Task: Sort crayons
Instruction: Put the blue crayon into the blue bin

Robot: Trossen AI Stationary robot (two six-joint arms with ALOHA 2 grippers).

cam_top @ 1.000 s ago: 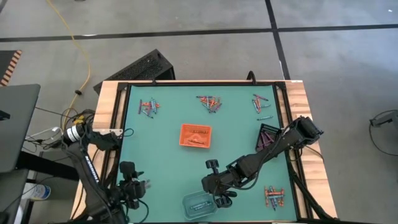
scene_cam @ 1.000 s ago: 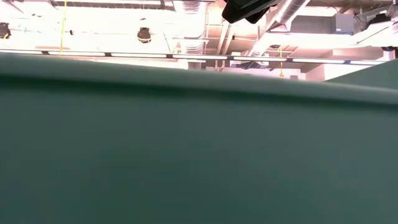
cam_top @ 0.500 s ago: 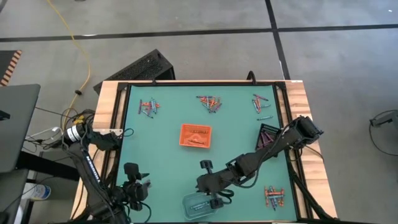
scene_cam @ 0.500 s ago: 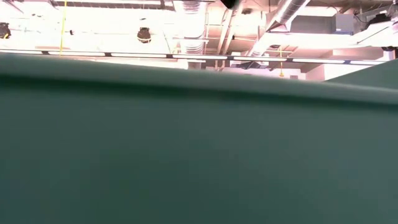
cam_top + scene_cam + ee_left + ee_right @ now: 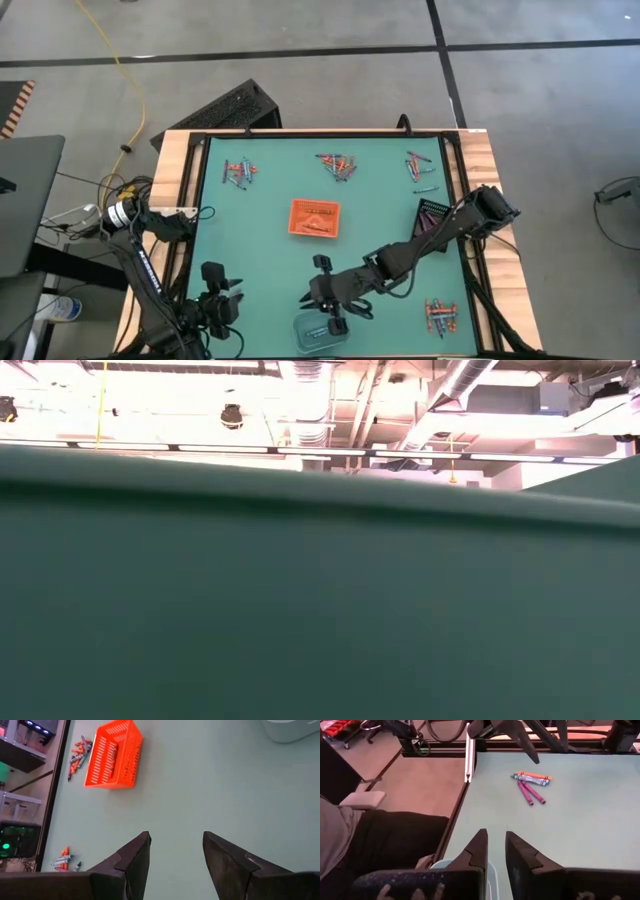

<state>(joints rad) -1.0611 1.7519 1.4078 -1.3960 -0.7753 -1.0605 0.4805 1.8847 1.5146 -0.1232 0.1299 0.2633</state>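
Crayons lie in small piles on the green mat: far left, far middle, far right and near right. Another pile shows in the right wrist view. My right gripper hovers over the clear tray near the table's front edge, with a narrow gap between its fingers and nothing in it. Open and holding nothing, my left gripper hangs at the near left corner. The low view shows neither gripper.
An orange tray sits mid-table, a black tray at the right under my right arm. A black rail frames the mat. A person sits beyond the near edge.
My right gripper has risen from the clear tray and gone toward the table's left edge, tipping its fingers up. The gap between its fingers looks unchanged.
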